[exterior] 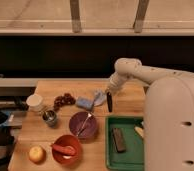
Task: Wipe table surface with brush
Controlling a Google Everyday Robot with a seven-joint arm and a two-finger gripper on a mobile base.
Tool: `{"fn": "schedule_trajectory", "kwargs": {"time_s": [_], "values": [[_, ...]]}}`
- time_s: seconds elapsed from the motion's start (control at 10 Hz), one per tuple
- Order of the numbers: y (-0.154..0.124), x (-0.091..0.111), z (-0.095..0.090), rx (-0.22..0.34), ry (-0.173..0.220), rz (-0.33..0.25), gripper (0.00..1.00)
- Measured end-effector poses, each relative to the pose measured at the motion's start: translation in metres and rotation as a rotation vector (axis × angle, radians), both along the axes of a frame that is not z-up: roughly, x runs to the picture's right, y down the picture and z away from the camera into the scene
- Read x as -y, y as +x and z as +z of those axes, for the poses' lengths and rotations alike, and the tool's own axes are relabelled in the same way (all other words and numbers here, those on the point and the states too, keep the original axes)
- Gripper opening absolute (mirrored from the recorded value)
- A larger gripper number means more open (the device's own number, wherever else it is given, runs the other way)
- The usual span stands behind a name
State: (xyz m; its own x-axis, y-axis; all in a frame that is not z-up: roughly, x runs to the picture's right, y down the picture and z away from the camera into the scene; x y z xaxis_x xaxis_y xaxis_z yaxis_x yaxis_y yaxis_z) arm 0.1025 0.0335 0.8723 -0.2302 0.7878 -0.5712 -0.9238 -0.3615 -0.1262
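The table surface (127,102) is a light tan wooden top. My gripper (110,92) is over its far middle, at the end of the white arm (140,71) that reaches in from the right. It is shut on the brush (109,103), a slim black stick that hangs almost straight down. The brush's lower end is at or just above the wood, right of a pale blue cloth (99,97). Whether it touches the wood I cannot tell.
A blue sponge (84,103), grapes (65,99), white cup (36,102) and metal cup (50,117) lie left of the brush. A purple bowl (83,124), red bowl (66,148) and apple (37,153) sit nearer. A green tray (110,150) holds a dark block (118,139).
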Motion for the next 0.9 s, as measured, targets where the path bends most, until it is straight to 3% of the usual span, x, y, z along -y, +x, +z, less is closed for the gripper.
{"fn": "schedule_trajectory", "kwargs": {"time_s": [0.2,0.4,0.6,0.9], "values": [[0.023,-0.016,-0.011,-0.030,-0.018,-0.001,0.19],[0.057,-0.028,-0.007,-0.091,-0.048,0.021,0.19],[0.090,-0.024,0.014,-0.155,-0.066,0.042,0.19],[0.095,-0.009,0.041,-0.180,-0.073,0.044,0.19]]}}
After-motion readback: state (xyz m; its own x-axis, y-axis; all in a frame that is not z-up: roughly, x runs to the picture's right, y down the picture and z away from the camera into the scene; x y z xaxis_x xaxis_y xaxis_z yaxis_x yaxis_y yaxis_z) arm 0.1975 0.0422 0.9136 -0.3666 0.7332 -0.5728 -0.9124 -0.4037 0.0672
